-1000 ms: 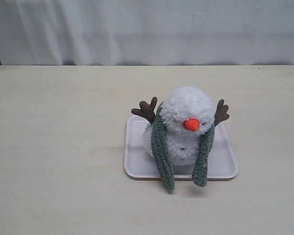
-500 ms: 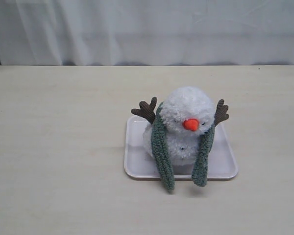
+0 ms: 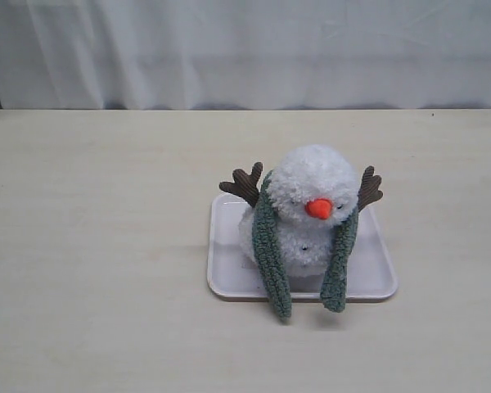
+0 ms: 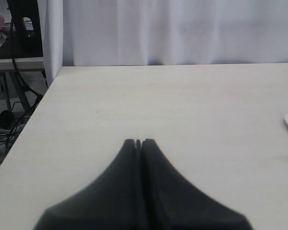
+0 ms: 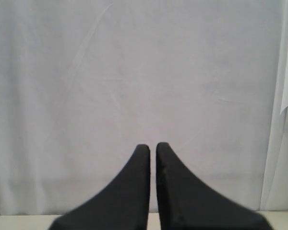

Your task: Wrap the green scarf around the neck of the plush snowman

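On white tray point(image 3: 225, 274): plush snowman point(image 3: 311, 182), green scarf point(image 3: 270, 254) draped round neck point(image 3: 301, 226), ends hanging over tray's edge. Left claw point(image 4: 138, 142), right claw point(image 5: 152, 146) pressed together, empty. Best parked clear of tray, sparing the drape.

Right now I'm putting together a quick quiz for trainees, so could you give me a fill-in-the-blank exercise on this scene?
The plush snowman sits on a white ____. Both ends of the green scarf hang down its ____. The left fingers, pressed together, grip ____.
Missing words: tray; front; nothing.
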`<state>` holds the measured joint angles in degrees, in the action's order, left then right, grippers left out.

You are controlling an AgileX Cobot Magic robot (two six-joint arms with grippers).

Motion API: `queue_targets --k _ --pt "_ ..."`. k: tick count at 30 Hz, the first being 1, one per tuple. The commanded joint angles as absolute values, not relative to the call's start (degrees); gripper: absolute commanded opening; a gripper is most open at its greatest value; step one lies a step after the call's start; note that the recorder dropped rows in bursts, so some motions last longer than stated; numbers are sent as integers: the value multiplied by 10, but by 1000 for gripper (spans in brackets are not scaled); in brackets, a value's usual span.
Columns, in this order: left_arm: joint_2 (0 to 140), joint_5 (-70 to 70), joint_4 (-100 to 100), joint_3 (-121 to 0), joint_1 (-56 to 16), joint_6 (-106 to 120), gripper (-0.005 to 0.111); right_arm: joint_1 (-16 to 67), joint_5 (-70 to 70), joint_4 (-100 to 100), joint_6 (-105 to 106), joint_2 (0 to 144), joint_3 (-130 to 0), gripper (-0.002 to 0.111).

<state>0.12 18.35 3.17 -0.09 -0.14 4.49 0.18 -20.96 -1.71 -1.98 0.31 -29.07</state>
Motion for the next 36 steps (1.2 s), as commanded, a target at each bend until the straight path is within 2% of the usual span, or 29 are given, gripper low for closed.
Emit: queue_targets --k 1,11,20,36 --pt "0 176 31 0 -5 42 0 -2 -125 -27 -22 0 -225 4" --pt "0 176 31 0 -5 42 0 -2 -70 -60 -24 0 -80 4" --pt "0 176 31 0 -5 42 0 -2 -58 -60 -24 0 -5 4" --pt "0 176 31 0 -5 42 0 -2 -128 -49 -28 0 0 4"
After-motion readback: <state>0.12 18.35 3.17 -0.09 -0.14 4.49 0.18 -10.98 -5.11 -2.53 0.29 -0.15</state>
